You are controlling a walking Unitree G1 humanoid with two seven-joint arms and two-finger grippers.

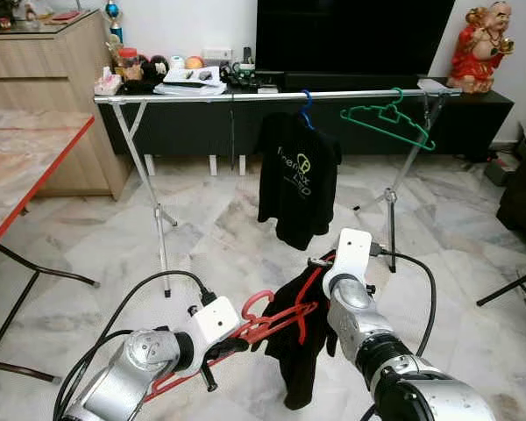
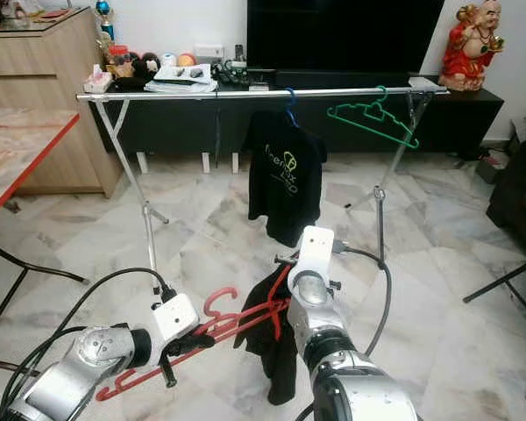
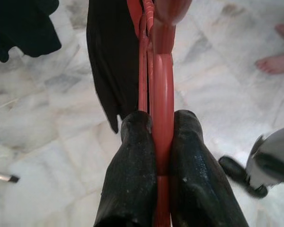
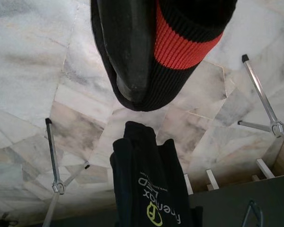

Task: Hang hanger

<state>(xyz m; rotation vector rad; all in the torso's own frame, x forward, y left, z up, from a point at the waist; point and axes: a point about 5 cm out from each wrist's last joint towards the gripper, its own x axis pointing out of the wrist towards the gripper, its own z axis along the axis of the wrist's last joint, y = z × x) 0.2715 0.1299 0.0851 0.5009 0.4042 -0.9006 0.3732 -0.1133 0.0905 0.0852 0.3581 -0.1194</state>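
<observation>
Holding a red plastic hanger (image 1: 261,323) low over the near marble floor (image 1: 202,237), well short of the clothes rail (image 1: 245,96) across the far side. Left gripper (image 3: 157,142) clenching both black fingers (image 3: 130,161) on the hanger's thin flat bar, keeping the frame roughly level, hook (image 1: 254,303) upward. Right gripper (image 1: 324,263) lying against the black garment (image 1: 300,351) hanging beside the hanger; one finger (image 4: 128,47) pressing along a ribbed knit cuff (image 4: 184,38) with a red stripe, probably steadying the cloth, though cannot tell whether clamped or loose there. Garment drooping soft and limp by the right end, with the right gripper at its top.

Rail looking like smooth metal tube on folding cross legs (image 1: 149,175). Already hanging there: a black shirt (image 1: 296,180) with pale lettering on a blue hook (image 1: 307,110), and further right a bare green hanger (image 1: 387,121), tilted. Bare tube to the left of the shirt offering room for the red hook.
</observation>
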